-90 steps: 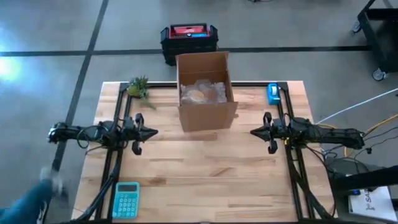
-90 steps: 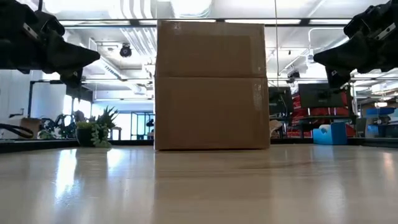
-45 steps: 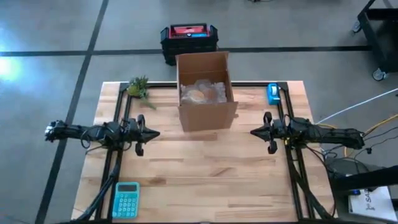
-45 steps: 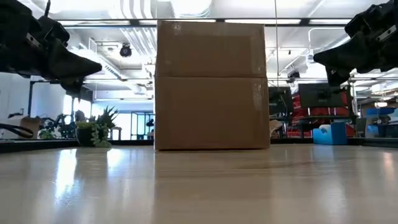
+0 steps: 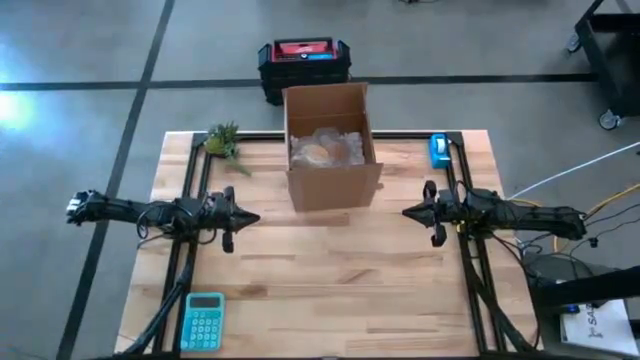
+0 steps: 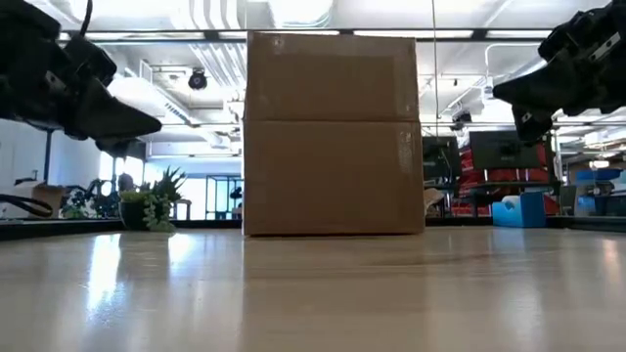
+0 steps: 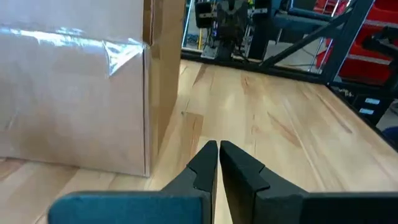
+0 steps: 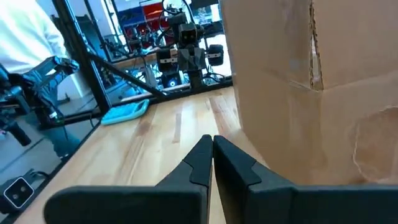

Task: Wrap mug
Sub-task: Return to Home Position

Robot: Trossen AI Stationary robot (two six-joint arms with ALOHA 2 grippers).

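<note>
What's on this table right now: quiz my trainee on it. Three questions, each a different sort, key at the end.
1. True or false: the left hand and the right hand are both shut and empty.
2. Where are the wrapped mugs? A: in the right hand. B: in the box. C: in the left hand.
3. Fill in: the calculator lies on the ___ arm's side.
Key: 1 true; 2 B; 3 left.

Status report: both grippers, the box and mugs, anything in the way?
Left gripper shut, empty, left of the box. Right gripper shut, empty, right of it. Box open, upright, wrapped mugs inside. Nothing lies between grippers and box.
</note>
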